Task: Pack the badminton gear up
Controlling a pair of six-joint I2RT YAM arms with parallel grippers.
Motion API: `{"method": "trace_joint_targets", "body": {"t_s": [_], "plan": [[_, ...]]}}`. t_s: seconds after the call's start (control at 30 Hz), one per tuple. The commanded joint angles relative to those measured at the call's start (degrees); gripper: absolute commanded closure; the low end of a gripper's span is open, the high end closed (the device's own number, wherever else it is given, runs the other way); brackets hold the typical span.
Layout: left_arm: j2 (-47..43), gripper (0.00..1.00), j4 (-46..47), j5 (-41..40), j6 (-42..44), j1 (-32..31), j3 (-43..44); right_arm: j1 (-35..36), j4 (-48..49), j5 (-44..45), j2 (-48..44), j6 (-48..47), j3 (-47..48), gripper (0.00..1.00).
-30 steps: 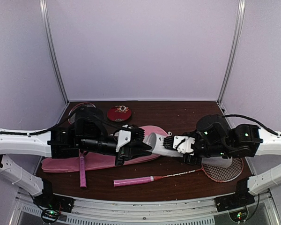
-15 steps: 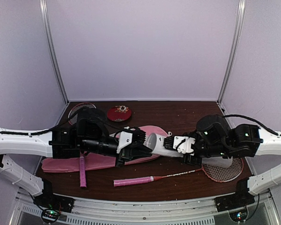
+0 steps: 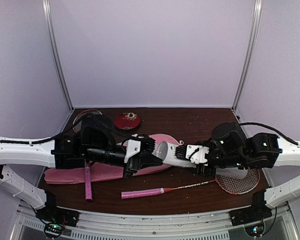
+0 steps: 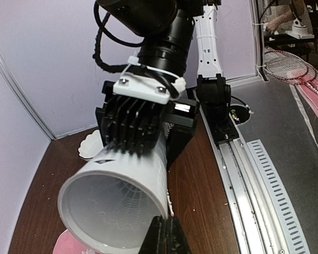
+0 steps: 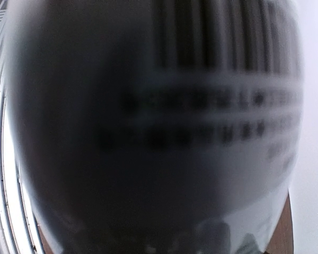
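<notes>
Above the middle of the table, the white tube (image 3: 169, 152) hangs roughly level in my right hand (image 3: 184, 154). The black fingers (image 4: 132, 127) are clamped round its barrel, a little back from the open end. That open mouth (image 4: 114, 211) points toward the left arm. Looking in through the left wrist camera, I make out faint ribbed lines deep inside. Whether they belong to a shuttlecock or to the tube's own wall I cannot tell. The right wrist camera shows only a blurred barcode on the tube's side.

My left hand (image 3: 152, 159) is closed, its tips pressed together just at the lower rim of the mouth (image 4: 164, 238). I see nothing between them.

Beneath both hands the pink bag (image 3: 105, 173) lies flat, running from the left side toward the centre. A pink handle (image 3: 88, 186) sticks out at its near edge, and a racket head (image 3: 82, 116) shows beyond the left arm. I cannot tell whether that racket sits inside the bag or merely across it. The second racket (image 3: 140, 193) lies on bare wood near the front edge, its strung head (image 3: 242, 184) under the right arm.

On the table behind the tube, in the left wrist view, there is a white dish with a scalloped edge. The patterned dark red dish (image 3: 127, 120) sits near the back wall, apart from the rest.
</notes>
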Motion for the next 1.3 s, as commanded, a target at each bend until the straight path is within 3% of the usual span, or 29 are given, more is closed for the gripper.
{"method": "trace_joint_targets", "body": {"t_s": [0.0,0.37,0.57,0.67,0.8,1.07,1.27], "plan": [[-5.13,1.0,1.2,-0.81,-0.99,-0.28,-2.87,-0.39,0.93,4.61,-2.88,1.32,-1.66,0.66],[-11.71,1.0,-0.43,-13.7,-3.36,-0.09,-6.44,-0.43,0.95,6.6,-1.21,2.29,-1.66,0.68],[-11.15,1.0,-8.41,-24.7,-16.6,6.11,-5.65,-0.41,0.54,6.18,-0.57,3.81,-0.92,0.68],[-8.4,1.0,-16.03,-24.6,-26.73,14.3,-4.34,-0.35,0.85,5.77,-0.33,4.39,-1.28,0.68],[-3.69,1.0,-21.82,-22.27,-32.68,24.3,-1.63,-0.38,1.19,4.83,-0.21,5.09,-1.38,0.67],[10.56,1.0,-26.58,-25.48,-34.25,31.56,7.06,-0.36,1.06,4.65,-0.2,5.53,-1.33,0.67],[24.29,1.0,-30.1,-27.15,-31.97,37.06,18.96,-0.36,1.02,4.43,0.02,5.95,-1.09,0.68]]}}
